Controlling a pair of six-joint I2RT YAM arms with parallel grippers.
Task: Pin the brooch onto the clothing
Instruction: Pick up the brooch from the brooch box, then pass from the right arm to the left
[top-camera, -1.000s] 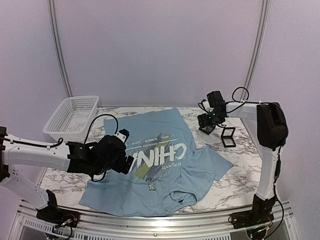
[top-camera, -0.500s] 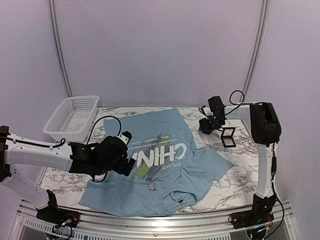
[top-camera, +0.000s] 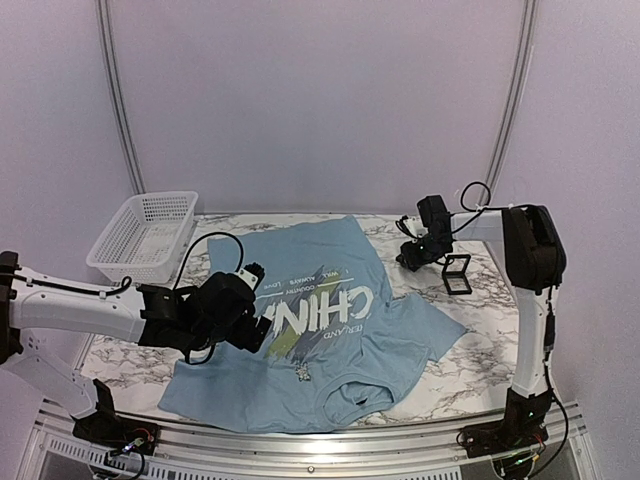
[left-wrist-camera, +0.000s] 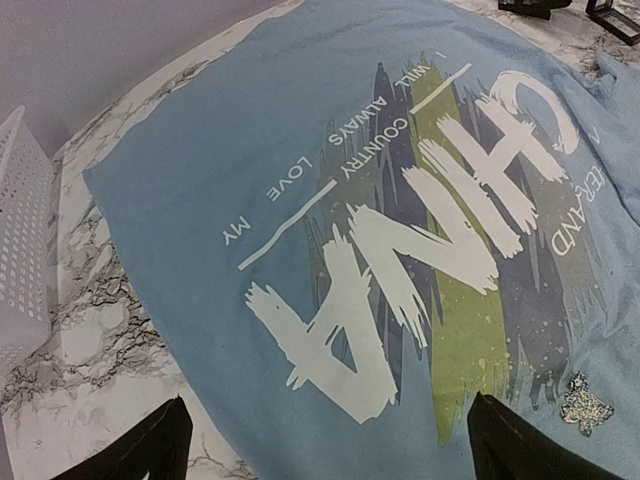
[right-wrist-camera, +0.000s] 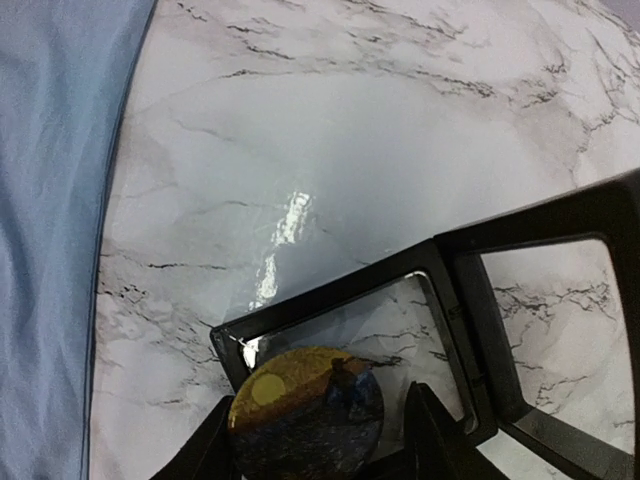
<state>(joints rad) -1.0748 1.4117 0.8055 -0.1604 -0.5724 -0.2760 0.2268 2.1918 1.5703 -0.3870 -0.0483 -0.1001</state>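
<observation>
Brooch (right-wrist-camera: 305, 410): lay at black case (right-wrist-camera: 325, 290), table's (right-wrist-camera: 350, 120) far right corner; right gripper (right-wrist-camera: 318, 400) spread either side.
Left gripper (left-wrist-camera: 325, 420): jaws wide, over clothing (left-wrist-camera: 250, 150).
Around: basket (top-camera: 145, 235), far left corner.

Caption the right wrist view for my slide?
Right fingers flank the round brooch at an open black case, blue shirt alongside.

"CHINA", "MY LOVE" on T-shirt (left-wrist-camera: 200, 180)
</observation>
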